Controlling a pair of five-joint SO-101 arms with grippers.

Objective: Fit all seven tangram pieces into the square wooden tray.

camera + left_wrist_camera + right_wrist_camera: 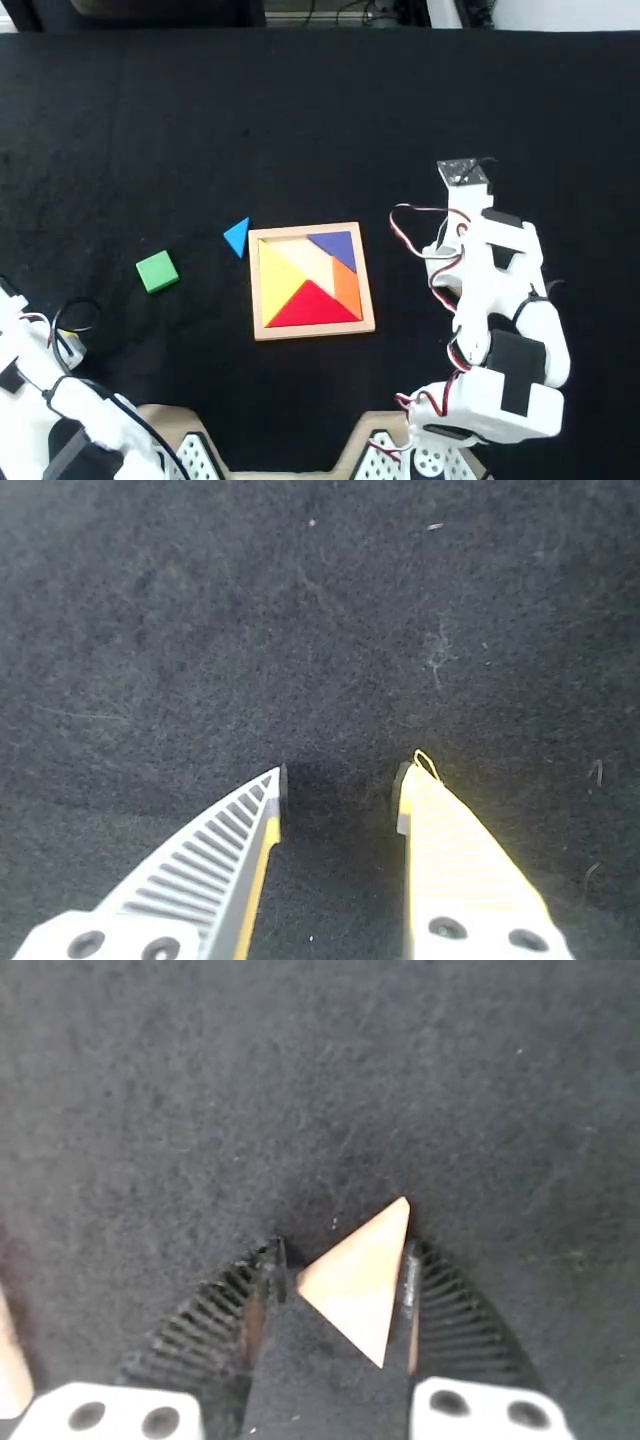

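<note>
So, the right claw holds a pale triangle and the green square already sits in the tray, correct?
Not quite: the high view shows the green square on the cloth, left of the tray. The right claw does not yet hold the pale triangle.

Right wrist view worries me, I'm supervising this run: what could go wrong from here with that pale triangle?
The pale triangular piece is about to be pinched in the right gripper by one corner and one edge, so it might pivot or slip out in transit. The bare gap in the square wooden tray is hemmed by coloured pieces; a twisted triangle could jam or nudge them.
</note>
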